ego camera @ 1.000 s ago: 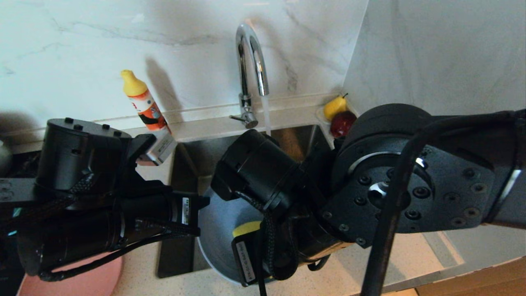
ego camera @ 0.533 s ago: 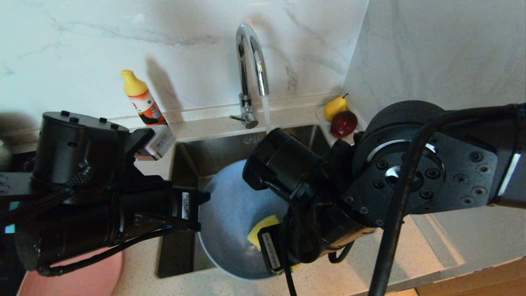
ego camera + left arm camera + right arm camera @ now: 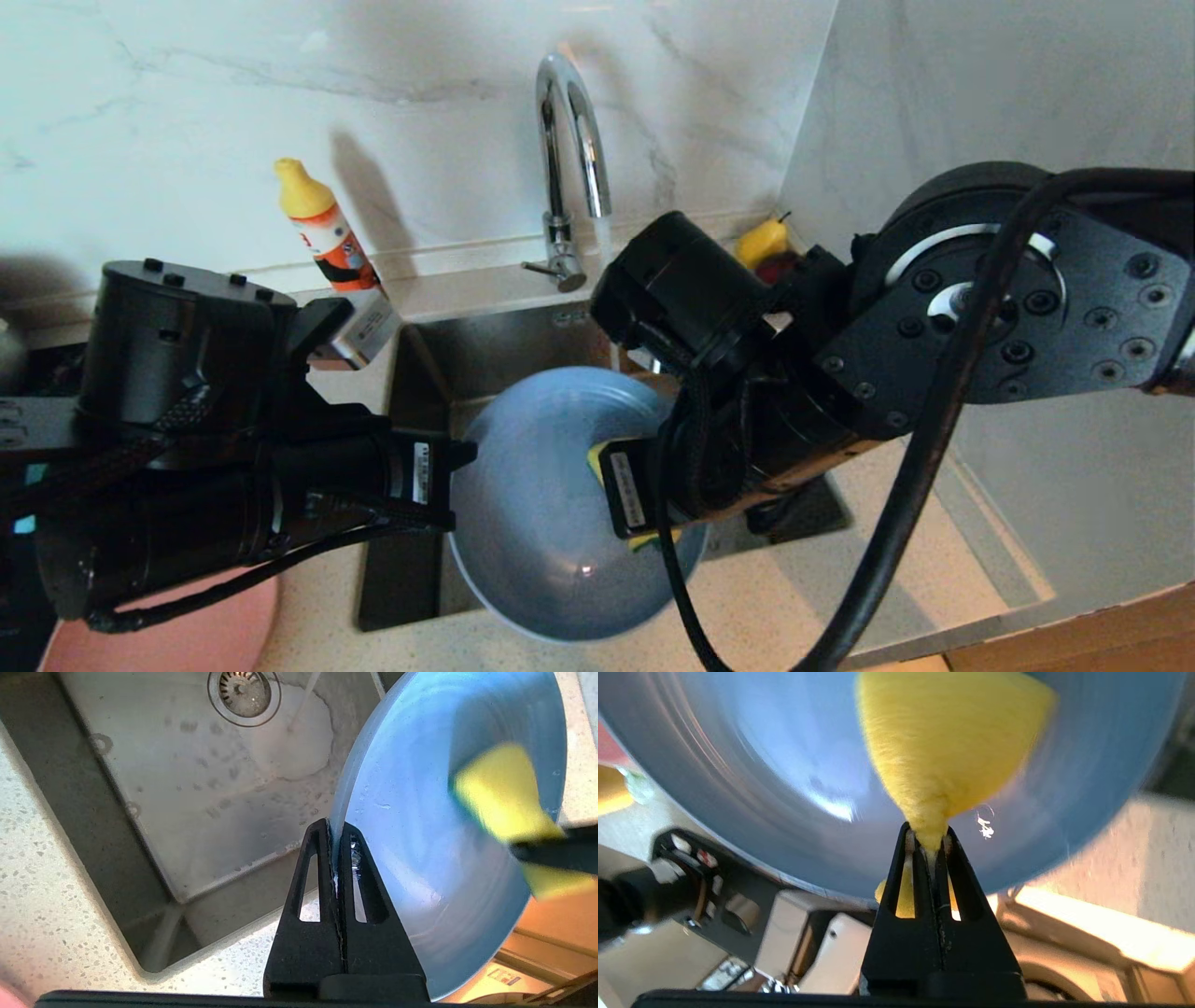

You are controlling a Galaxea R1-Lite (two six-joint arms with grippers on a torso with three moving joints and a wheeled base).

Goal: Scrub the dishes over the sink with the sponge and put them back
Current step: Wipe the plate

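Head view: left gripper (image 3: 337,833) pinched on tilted, smooth round blue plate (image 3: 541,504) over steel sink (image 3: 485,350). Right gripper (image 3: 927,842), angled down from above, clamped on soft yellow sponge (image 3: 948,756) pressed against plate.

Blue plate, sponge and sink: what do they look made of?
Blue plate: smooth matte surface with one small glint, so glazed ceramic or hard plastic; I cannot tell which. The left gripper pinches its rim.
Sponge: soft yellow foam with a fuzzy, porous face, squeezed thin where the right gripper clamps it.
Sink: brushed stainless steel, dull grey sheen, water-spotted.
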